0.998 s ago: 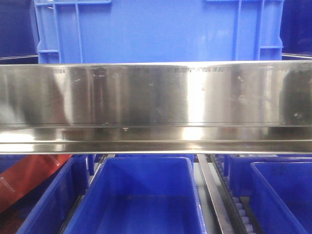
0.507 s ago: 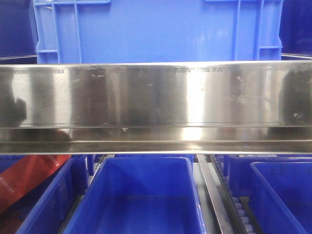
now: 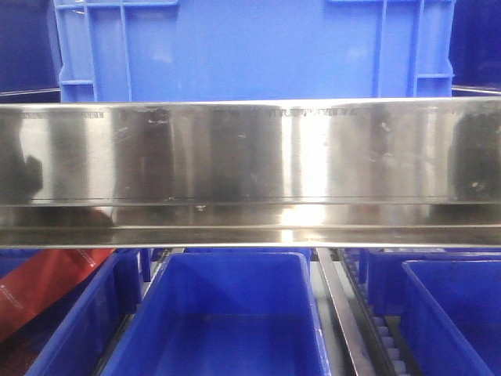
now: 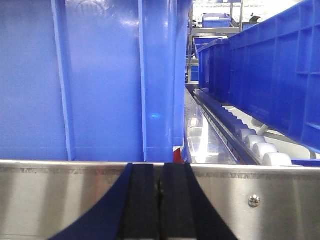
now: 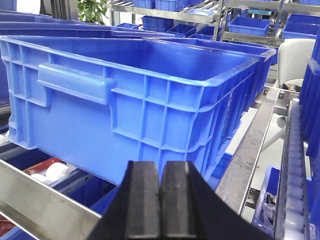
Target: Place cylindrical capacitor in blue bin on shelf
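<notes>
Capacitor wasn't visible in any view. Left end effector [image 4: 160,192] and right end effector [image 5: 160,200] were both closed, pads together (nothing between), facing shelf [image 3: 250,157] bins [image 5: 150,95]. Progress: can't confirm.

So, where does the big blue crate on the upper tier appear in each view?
Front-facing view: big blue crate at top centre, behind the steel front rail.
Left wrist view: fills the left half, above the rail.
Right wrist view: centre-left.
Shared landmark: the steel rail.
</notes>
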`<state>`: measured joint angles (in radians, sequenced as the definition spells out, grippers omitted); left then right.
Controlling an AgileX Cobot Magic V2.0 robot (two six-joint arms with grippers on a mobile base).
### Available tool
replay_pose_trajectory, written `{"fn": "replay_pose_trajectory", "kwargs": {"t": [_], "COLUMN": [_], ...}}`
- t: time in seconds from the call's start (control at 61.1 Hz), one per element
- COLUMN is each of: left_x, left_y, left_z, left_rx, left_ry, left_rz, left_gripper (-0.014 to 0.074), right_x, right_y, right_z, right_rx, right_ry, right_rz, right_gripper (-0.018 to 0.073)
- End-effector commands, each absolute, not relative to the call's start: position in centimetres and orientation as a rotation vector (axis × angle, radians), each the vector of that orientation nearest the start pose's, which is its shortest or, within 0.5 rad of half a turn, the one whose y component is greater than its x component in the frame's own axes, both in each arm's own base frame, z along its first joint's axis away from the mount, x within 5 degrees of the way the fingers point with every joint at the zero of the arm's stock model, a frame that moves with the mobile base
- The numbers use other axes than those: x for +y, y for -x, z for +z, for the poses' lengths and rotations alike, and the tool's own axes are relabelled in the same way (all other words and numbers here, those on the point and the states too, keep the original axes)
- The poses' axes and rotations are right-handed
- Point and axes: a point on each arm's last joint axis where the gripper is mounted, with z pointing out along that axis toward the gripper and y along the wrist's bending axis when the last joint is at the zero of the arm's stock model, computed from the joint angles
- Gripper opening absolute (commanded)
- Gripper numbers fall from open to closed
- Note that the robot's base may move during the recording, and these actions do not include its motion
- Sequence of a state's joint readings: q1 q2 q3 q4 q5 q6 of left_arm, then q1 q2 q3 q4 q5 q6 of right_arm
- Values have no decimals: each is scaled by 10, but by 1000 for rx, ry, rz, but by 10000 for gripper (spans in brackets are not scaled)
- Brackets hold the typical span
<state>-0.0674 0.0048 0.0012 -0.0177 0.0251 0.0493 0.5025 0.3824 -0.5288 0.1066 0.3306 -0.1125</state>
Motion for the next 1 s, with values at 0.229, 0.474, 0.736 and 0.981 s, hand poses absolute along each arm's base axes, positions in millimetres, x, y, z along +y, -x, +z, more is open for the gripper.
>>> {"fn": "replay_pose_trajectory", "kwargs": {"t": [0.229, 0.474, 0.736, 0.981], "left_x": [-4, -4, -4, -4], "left_y": [-56, -56, -56, -56], "left_z": [212, 212, 212, 212], "left_rx": [1491, 1491, 1491, 1491], "left_ry": [-62, -62, -62, -62], "left_rz": [-38, -38, -38, -38], "left_gripper": [-111, -111, -111, -111], "right_x": [41, 23, 5, 2], "right_y": [-69, -65, -55, -54], "right_z": [335, 321, 266, 215], "right_rx": [1595, 1527, 1554, 1591], "right_ry": [452, 259, 19, -31], "right_rz": [390, 270, 102, 53], "right_gripper": [-162, -162, -162, -162]}}
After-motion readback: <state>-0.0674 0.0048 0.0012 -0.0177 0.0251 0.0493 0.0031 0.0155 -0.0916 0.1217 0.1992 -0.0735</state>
